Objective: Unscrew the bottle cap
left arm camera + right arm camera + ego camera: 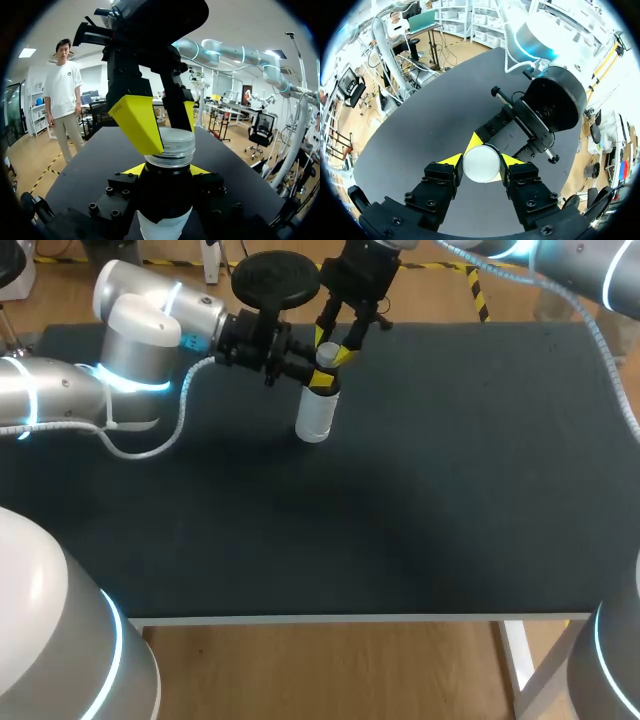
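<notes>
Clamping the bottle point(314, 418) upright on the worktop point(450, 490), the left hand point(167, 172) braced it so the right hand point(481, 167), opening around the cap point(172, 144), could twist.

The tabletop point(420, 500) has a dark, matt surface, a little like cloth. The bottle point(314, 418) is smooth, black above and white below, with a soft shine. Its cap point(172, 144) is half-clear plastic with fine ribs. The yellow fingers point(136, 120) look matt and smooth. The left arm point(135, 340) has a glossy silver shell.
</notes>
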